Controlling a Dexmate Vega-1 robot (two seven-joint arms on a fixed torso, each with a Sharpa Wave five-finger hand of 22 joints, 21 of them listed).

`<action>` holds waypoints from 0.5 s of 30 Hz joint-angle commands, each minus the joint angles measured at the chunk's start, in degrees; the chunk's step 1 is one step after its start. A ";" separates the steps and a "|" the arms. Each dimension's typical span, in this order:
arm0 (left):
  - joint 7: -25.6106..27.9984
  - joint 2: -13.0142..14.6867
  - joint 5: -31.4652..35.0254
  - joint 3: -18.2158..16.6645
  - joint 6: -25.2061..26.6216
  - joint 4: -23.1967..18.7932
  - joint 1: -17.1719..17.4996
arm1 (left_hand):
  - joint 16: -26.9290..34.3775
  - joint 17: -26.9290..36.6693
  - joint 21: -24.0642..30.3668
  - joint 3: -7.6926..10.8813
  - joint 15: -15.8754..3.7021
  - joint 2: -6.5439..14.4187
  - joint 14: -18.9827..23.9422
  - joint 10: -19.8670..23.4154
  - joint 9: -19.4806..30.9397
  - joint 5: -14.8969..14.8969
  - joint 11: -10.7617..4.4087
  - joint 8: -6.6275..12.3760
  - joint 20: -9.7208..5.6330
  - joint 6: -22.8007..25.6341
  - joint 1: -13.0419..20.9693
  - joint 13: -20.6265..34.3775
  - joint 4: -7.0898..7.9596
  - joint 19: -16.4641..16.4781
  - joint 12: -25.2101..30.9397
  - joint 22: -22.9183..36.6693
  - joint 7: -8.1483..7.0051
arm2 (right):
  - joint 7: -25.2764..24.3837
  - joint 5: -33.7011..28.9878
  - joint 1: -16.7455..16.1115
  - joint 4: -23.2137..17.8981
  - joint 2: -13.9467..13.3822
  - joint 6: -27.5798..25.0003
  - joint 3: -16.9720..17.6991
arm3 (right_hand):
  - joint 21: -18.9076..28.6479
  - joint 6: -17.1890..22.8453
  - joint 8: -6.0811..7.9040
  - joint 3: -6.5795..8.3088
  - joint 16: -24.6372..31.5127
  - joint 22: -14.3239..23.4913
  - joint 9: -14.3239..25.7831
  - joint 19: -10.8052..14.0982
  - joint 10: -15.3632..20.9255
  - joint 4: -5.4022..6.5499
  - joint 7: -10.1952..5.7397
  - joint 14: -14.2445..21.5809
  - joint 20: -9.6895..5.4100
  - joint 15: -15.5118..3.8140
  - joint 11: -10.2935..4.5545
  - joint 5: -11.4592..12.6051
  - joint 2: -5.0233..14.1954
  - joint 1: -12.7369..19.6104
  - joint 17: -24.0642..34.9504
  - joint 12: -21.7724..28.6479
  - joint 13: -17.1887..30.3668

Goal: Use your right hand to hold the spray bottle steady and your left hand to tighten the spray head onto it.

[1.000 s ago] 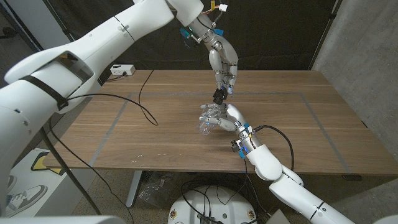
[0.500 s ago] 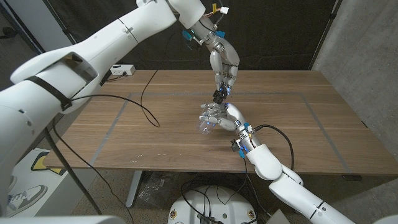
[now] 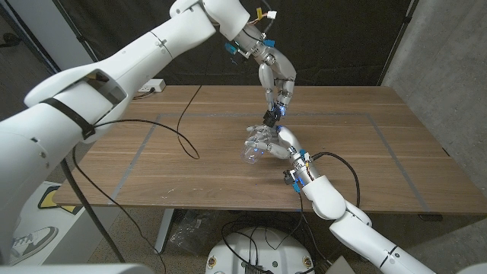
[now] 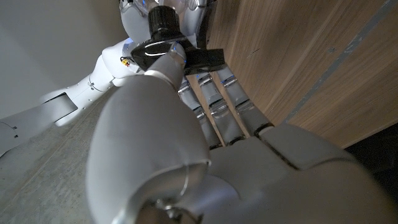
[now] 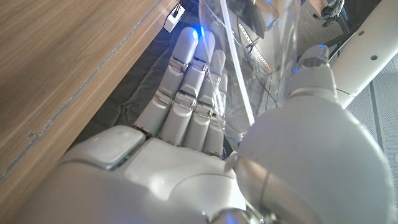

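At frame centre, our right hand [image 3: 275, 144] grips the clear spray bottle [image 3: 255, 151] while our left hand [image 3: 275, 85] pinches its black spray head [image 3: 269, 118] from above.

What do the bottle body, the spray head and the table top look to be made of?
Spray bottle: clear, glossy plastic by the look; the background shows through its wall. Spray head: black, smooth, probably moulded plastic, pinched by the left hand. Table: brown wood grain, matte; solid or veneer cannot be told.
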 commanded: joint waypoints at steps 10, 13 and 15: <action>-3.67 -10.02 -10.11 -0.17 -21.61 22.75 -0.23 | 0.53 0.48 0.61 1.58 -5.66 1.02 1.88 1.57 0.18 0.19 0.15 0.04 -4.82 6.12 1.98 0.81 0.85 0.72 0.23 -0.06 2.24 | 1.07 1.47 -0.79 -1.08 -0.48 2.64 1.30 | 1.13 9.24 0.51 3.75 0.20 0.00 0.35 -0.55 4.42 3.17 -8.64 5.70 -5.97 -5.74 -4.31 0.04 14.23 13.53 0.17 0.22 0.11; -4.81 -11.29 -12.08 -0.66 -24.53 25.87 -0.26 | 0.46 0.47 0.60 1.69 -5.63 1.00 1.98 1.58 0.18 0.19 0.18 -0.05 -4.76 6.20 1.99 0.91 0.87 0.61 0.15 -0.09 2.21 | 1.14 1.55 -0.95 -1.30 -0.48 2.63 1.44 | 1.25 9.33 0.54 3.76 0.16 -0.02 0.35 -0.61 4.41 3.17 -8.62 5.63 -5.98 -5.75 -4.29 0.05 14.21 13.53 0.14 0.22 0.11; -4.81 -11.55 -14.35 0.33 -26.62 27.86 -0.80 | 0.43 0.48 0.65 1.75 -5.70 0.95 2.06 1.65 0.18 0.20 0.18 -0.06 -4.82 6.38 2.04 0.96 0.84 0.68 0.13 -0.10 2.24 | 1.21 1.48 -1.07 -1.43 -0.53 2.63 1.50 | 1.31 9.33 0.54 3.77 0.14 -0.03 0.35 -0.63 4.35 3.15 -8.65 5.61 -5.97 -5.76 -4.24 0.05 14.21 13.55 0.12 0.20 0.11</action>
